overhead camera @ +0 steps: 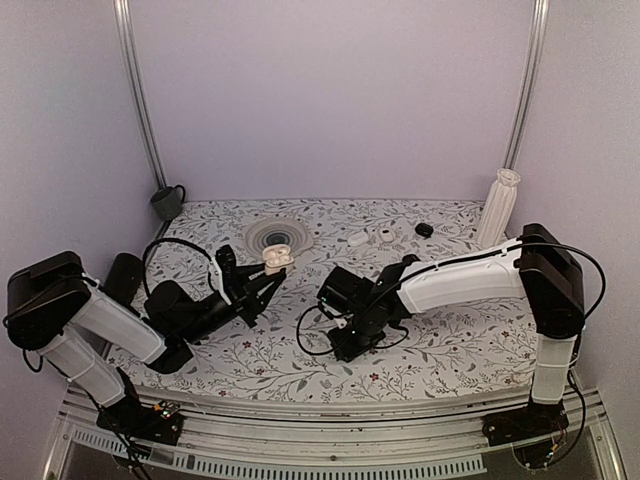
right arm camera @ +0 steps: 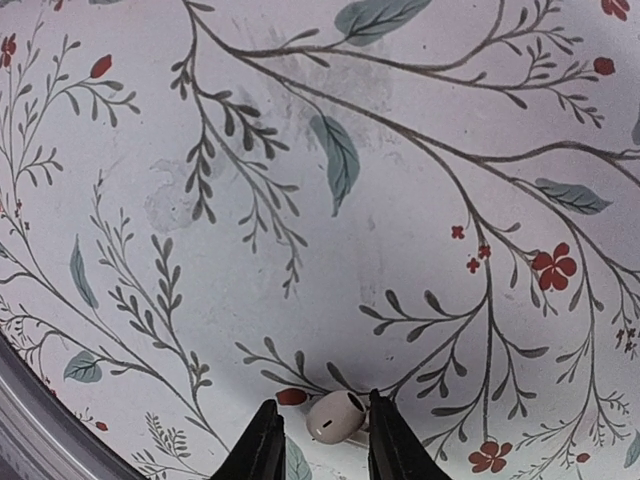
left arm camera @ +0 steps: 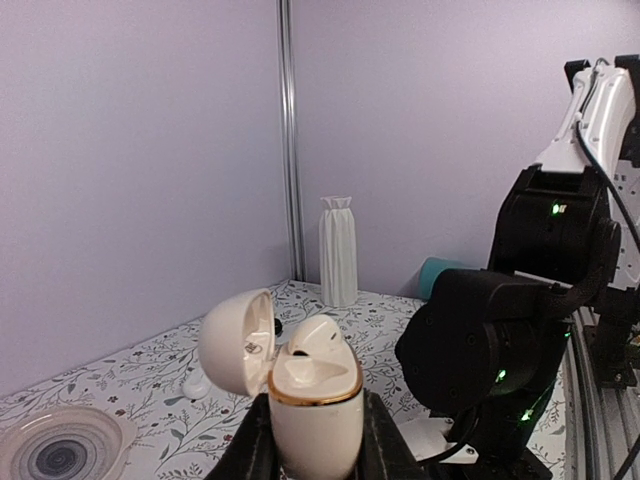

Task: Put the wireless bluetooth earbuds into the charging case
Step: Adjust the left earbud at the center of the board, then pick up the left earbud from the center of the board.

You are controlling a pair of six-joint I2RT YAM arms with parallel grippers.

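My left gripper [overhead camera: 268,268] is shut on the white charging case [left arm camera: 315,415] and holds it upright above the table, also seen in the top view [overhead camera: 277,257]. Its lid [left arm camera: 237,340] hangs open to the left. One white earbud [left arm camera: 320,338] sits in the far well; the near well is empty. My right gripper [right arm camera: 325,437] points down at the table in front of the middle [overhead camera: 343,345]. The second earbud [right arm camera: 335,415] lies on the cloth between its fingers. It touches the right finger [right arm camera: 387,440], with a gap to the left finger [right arm camera: 262,448].
A white ribbed vase [overhead camera: 497,207] stands at the back right and a grey mug [overhead camera: 166,202] at the back left. A ringed dish [overhead camera: 279,238], two small white pieces [overhead camera: 357,238] and a black piece [overhead camera: 424,230] lie behind. The right arm [left arm camera: 500,330] is close beside the case.
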